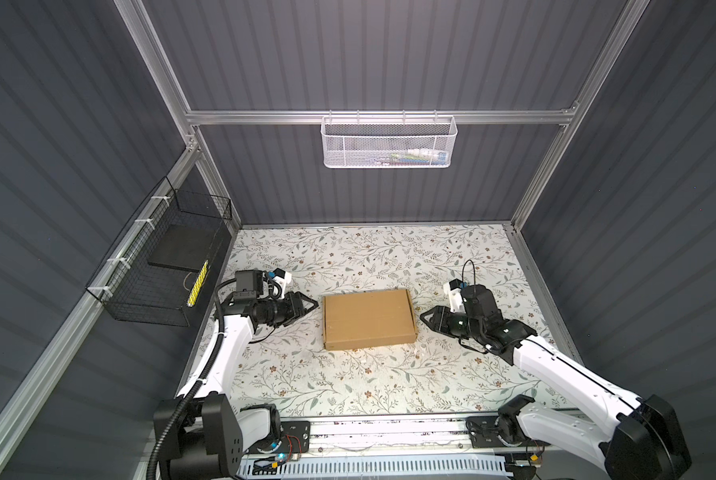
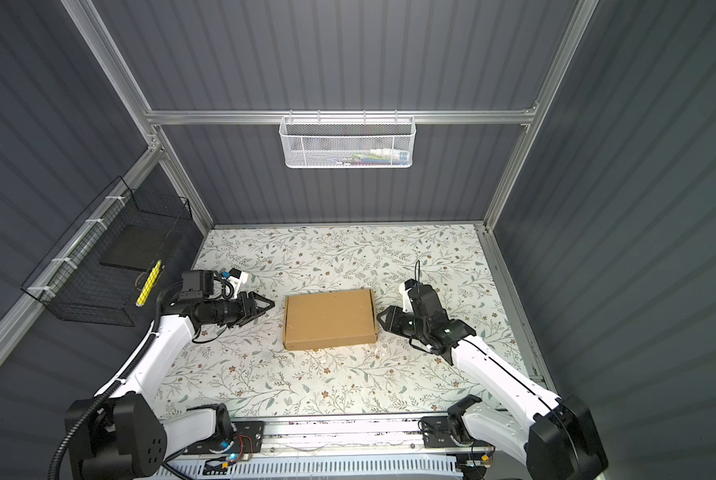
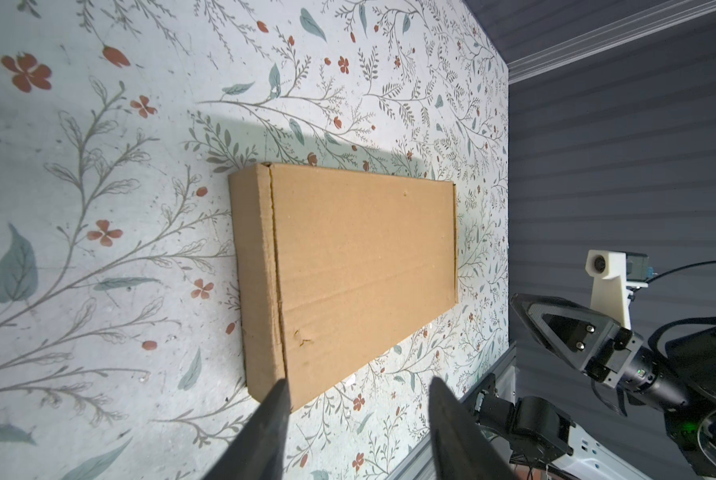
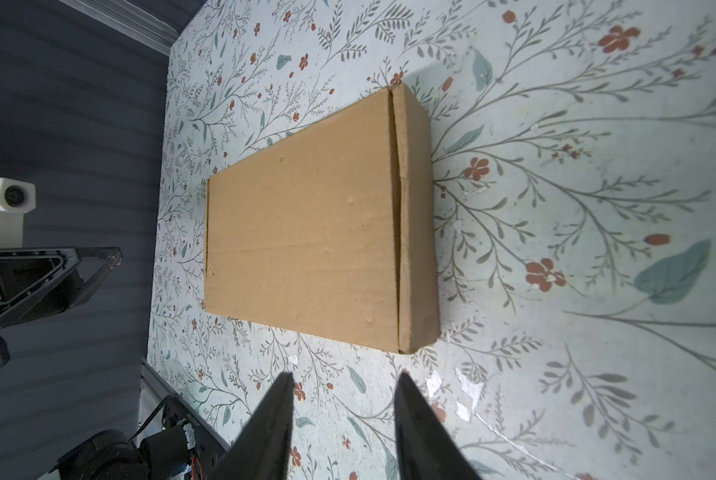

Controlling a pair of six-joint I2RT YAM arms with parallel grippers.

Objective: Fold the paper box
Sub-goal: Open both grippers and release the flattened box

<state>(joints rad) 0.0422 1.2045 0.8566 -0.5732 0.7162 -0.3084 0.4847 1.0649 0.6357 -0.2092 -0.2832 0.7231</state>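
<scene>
The paper box (image 1: 368, 318) (image 2: 330, 319) lies closed and flat on the flowered table in both top views, a shallow brown cardboard rectangle. It also shows in the left wrist view (image 3: 348, 270) and the right wrist view (image 4: 318, 224). My left gripper (image 1: 312, 306) (image 2: 269, 305) (image 3: 358, 384) sits just left of the box, open, with nothing between its fingers. My right gripper (image 1: 424, 318) (image 2: 381, 318) (image 4: 343, 378) sits just right of the box, open and empty. Neither gripper touches the cardboard.
A black wire basket (image 1: 160, 266) hangs on the left wall. On the back rail hangs a white mesh basket (image 1: 389, 143). Grey panel walls and aluminium frame close in the table (image 1: 348, 386) on three sides. The arm bases stand along the front rail (image 1: 389, 432).
</scene>
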